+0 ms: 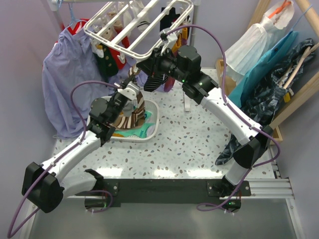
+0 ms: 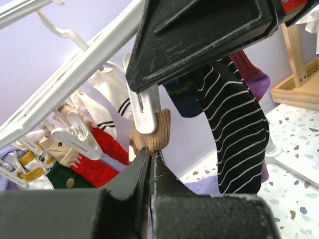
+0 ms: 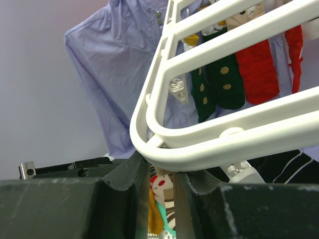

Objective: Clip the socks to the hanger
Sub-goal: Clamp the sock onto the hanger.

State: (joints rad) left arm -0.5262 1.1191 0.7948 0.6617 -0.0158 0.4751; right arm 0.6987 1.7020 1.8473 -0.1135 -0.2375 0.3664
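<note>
2 grippers meet at 1 clip [image 2: 145,117] under the hanger [image 3: 224,134].

Left gripper [image 2: 150,152]: clenched on the held sock [image 2: 157,130]. It pinches just below the tan knit edge, which rises above the fingertips and touches the clip's lower end. In the top view, brown-cream striped fabric hangs from this gripper toward the basket [image 1: 156,119]; this is probably the same sock's body.

Right gripper [image 3: 158,174]: at the hanger's corner, with 1 finger lying over the clip's top. The jaws stand narrowly apart. Whether they squeeze the clip cannot be told, since the rim hides the tips. Whether the clip's mouth is parted or already bites the edge cannot be told either.

Striped sock [image 2: 234,134]: black with white lines, hanging just beside the clip, to its right in the left wrist view. Other socks [image 2: 94,164] hang farther left along the bars.

Handling, as a judgement: the held sock is light, soft and limp. It folds wherever it is unsupported and offers no stiffness for pushing. A grip close under the edge suits this, leaving only a short stub free to enter the clip. Knit fabric is neither slippery nor fragile, but the hanging body pulls down slightly. The edge should therefore sit deep in the mouth before the left jaws let go. The hanger hangs tilted and likely swings, so a steadying hold at its rim helps.
</note>
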